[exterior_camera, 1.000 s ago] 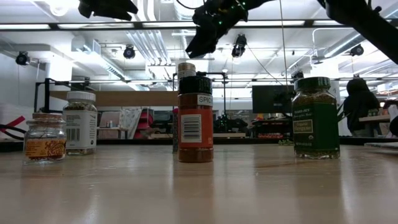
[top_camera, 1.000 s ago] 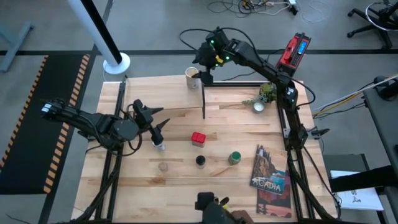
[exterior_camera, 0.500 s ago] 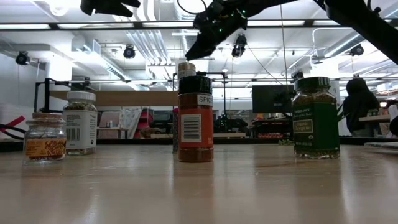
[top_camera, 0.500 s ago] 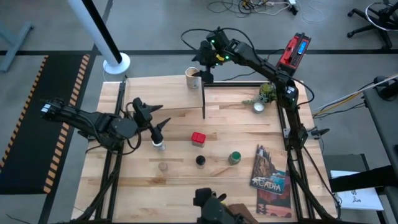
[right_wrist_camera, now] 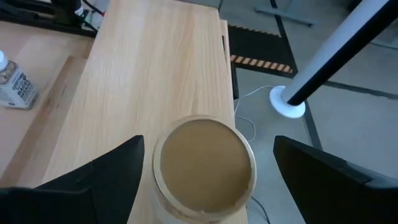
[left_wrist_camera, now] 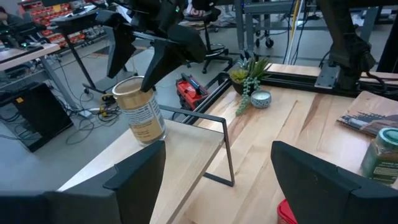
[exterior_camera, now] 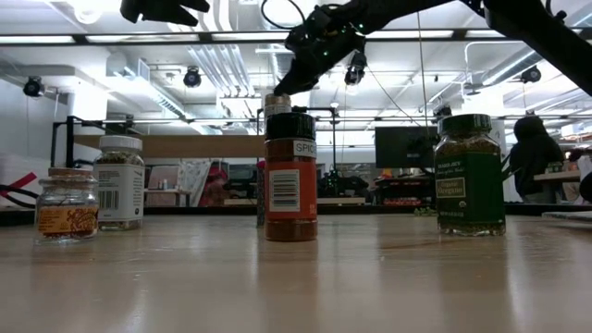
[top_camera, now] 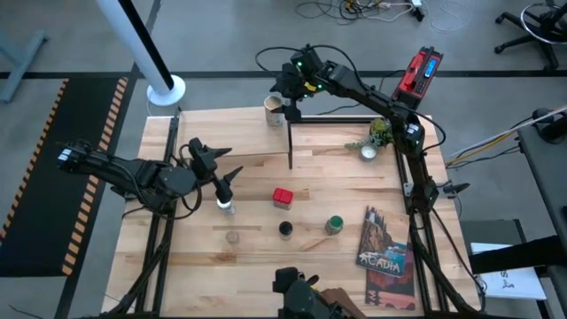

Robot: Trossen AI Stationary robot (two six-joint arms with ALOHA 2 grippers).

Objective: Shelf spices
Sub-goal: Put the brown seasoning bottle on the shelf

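A wooden table (top_camera: 266, 248) carries the shelf (top_camera: 232, 133), a raised light-wood platform along its far left part, with the tan canister (top_camera: 274, 111) standing upright at the shelf's far corner. The right gripper (top_camera: 290, 91) hangs just above that canister, fingers spread wide; its wrist view looks straight down on the tan lid (right_wrist_camera: 205, 167), centred between the two dark fingers (right_wrist_camera: 93, 180) and clear of both. The left gripper (top_camera: 219, 173) hovers open over the table's left middle, well above the white-capped jar (top_camera: 227, 206), gripping nothing. Near the middle sit the red tin (top_camera: 283, 197), the dark-capped jar (top_camera: 285, 229) and the green-lidded jar (top_camera: 334, 225); a small clear jar (top_camera: 233, 237) stands toward the near left. A book (top_camera: 386, 255) lies at the near right and a potted plant (top_camera: 376, 137) at the far right. Only the left wrist view shows the canister's label (left_wrist_camera: 144, 118) and the right gripper's fingers straddling its rim from above; the low view lines up the jars, the canister mostly hidden behind the dark-capped one (exterior_camera: 290, 176).
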